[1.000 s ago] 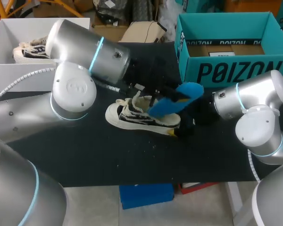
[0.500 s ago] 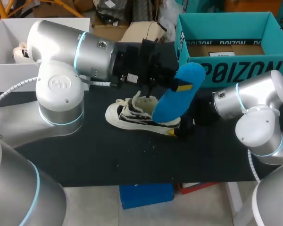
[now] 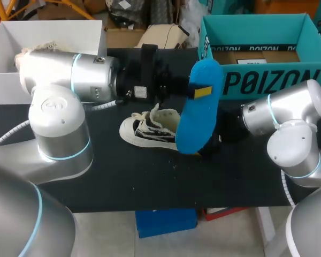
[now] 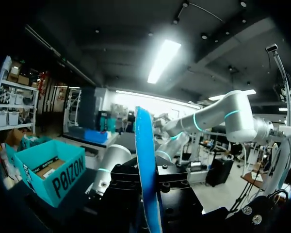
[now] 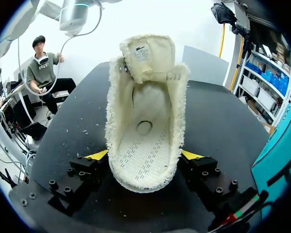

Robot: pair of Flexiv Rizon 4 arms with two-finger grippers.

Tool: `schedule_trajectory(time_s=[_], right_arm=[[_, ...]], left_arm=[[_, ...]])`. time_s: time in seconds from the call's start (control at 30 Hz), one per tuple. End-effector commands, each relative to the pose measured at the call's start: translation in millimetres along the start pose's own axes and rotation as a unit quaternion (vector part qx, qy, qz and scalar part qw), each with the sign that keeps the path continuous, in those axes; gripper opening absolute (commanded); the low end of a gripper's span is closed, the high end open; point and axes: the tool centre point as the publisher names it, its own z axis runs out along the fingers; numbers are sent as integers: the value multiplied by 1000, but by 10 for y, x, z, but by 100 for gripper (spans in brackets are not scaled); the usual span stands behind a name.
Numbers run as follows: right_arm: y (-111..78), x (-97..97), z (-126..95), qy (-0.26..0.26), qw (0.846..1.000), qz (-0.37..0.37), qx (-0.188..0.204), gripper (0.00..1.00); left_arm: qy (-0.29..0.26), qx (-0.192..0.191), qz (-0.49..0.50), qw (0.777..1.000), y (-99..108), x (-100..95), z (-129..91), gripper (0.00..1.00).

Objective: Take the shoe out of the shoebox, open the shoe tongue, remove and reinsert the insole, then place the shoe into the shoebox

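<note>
Plainly the work stands at about its midpoint. At the far left of the bench point(image 3: 150, 182) is a white box point(image 3: 5, 32), which plays no part just now. From that side my left arm reaches past the middle, and the left hand point(image 3: 195, 92) is pinching the blue insole point(image 3: 198, 123), holding it upright in the air above the heel end of the shoe point(image 3: 150, 131). In the left wrist view the insole shows edge-on, clamped between the black finger blocks.

The shoe itself lies on the bench near the middle, out of its box, toe to the left. The right wrist view looks straight into it: the tongue point(image 5: 148, 56) is pulled up and back, and the bare perforated footbed shows with nothing lying on it. So taking the shoe out, opening the tongue and removing the insole all look done.

The right hand point(image 5: 145, 155) is pressed on the heel from both sides, its yellow tips against the fleecy collar, steadying the shoe.

What is left, as I judge it, is to slide the insole back in, seat it flat, and carry the shoe to the teal shoebox point(image 3: 267, 80) at the far right, which stands open.
</note>
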Motion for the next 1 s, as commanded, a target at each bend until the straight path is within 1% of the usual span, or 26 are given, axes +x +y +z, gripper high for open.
schedule_trajectory(time_s=[0.03, 0.13, 0.17, 0.2, 0.23, 0.27, 0.33, 0.37, 0.43, 0.5, 0.57, 0.77, 0.83, 0.93, 1.0], right_arm=[[-26, -2, 39, 0, 1000, 1, 2, 0], [-26, -2, 39, 0, 1000, 1, 2, 0], [-26, -2, 39, 0, 1000, 1, 2, 0], [-26, -2, 39, 0, 1000, 1, 2, 0], [-26, -2, 39, 0, 1000, 1, 2, 0], [-26, -2, 39, 0, 1000, 1, 2, 0], [-26, -2, 39, 0, 1000, 1, 2, 0], [-26, -2, 39, 0, 1000, 1, 2, 0], [-26, -2, 39, 0, 1000, 1, 2, 0], [-26, -2, 39, 0, 1000, 1, 2, 0], [-26, -2, 39, 0, 1000, 1, 2, 0], [-26, -2, 39, 0, 1000, 1, 2, 0], [-26, -2, 39, 0, 1000, 1, 2, 0], [-26, -2, 39, 0, 1000, 1, 2, 0], [-26, -2, 39, 0, 1000, 1, 2, 0]], left_arm=[[-4, 6, 1, 1000, 22, 27, 8, 0], [-4, 6, 1, 1000, 22, 27, 8, 0], [-7, 20, -20, 1000, -12, 28, -17, 0], [2, 36, -43, 998, -53, 36, -28, 0], [5, 46, -48, 998, -104, 50, -33, 0], [1, 43, -60, 997, -137, 59, -37, 0], [0, 52, -88, 995, -186, 77, -29, 0], [1, 44, -91, 995, -207, 89, -22, 0], [9, 49, -108, 993, -260, 125, -8, 0], [9, 46, -108, 993, -334, 162, 0, 0], [10, 51, -115, 992, -437, 212, 11, 0], [-2, 44, -100, 994, -736, 365, 44, 0], [-10, 34, -88, 995, -822, 409, 66, 0], [-14, 30, -87, 996, -925, 474, 146, 0], [-17, 18, -79, 997, -990, 534, 212, 0]])
